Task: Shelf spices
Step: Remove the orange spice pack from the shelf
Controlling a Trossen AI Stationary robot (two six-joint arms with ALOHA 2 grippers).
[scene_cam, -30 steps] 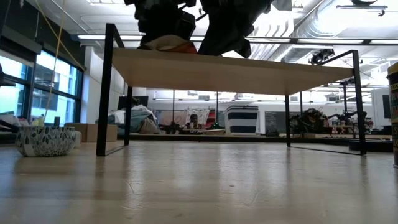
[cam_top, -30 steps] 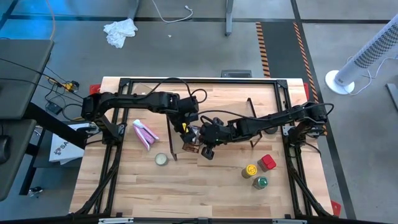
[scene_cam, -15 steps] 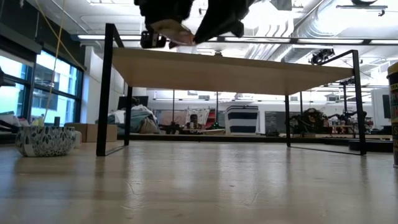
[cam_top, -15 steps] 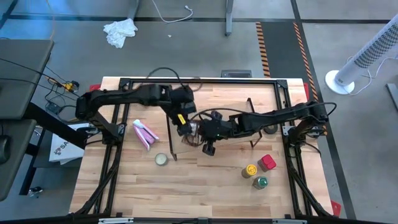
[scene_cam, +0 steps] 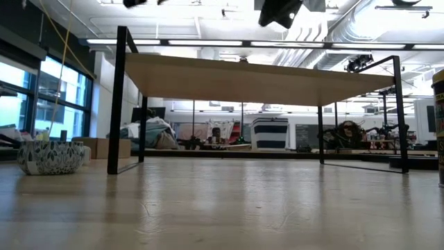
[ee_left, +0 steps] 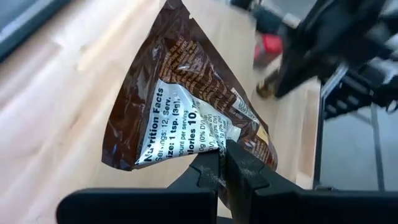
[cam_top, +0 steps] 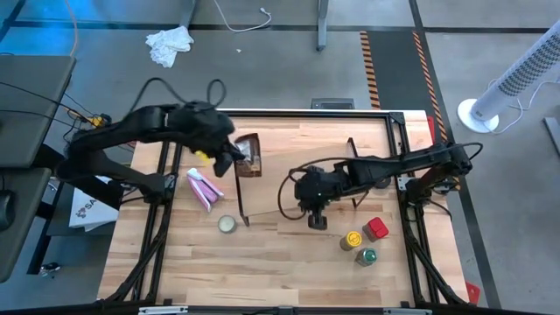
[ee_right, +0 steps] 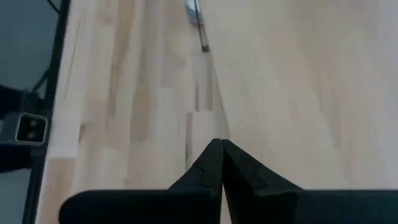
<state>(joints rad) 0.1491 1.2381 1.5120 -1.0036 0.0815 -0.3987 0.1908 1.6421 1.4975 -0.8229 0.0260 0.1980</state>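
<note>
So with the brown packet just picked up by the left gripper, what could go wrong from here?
The left gripper pinches only the bottom edge of the brown packet, so it may swing or slip. The right gripper, shut, hangs over the shelf, possibly crowding placement there.

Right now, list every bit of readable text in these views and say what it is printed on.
"Nutrition Facts": white panel of the brown printed packet, pinched in the shut left gripper.
"Servings: 12, Serv. ...ize: 1 tsp.": same panel, partly hidden by creases.
"...ount per serving": same panel; the figures beside it are too creased to read.
Jar labels in the high view: too small to read.
</note>
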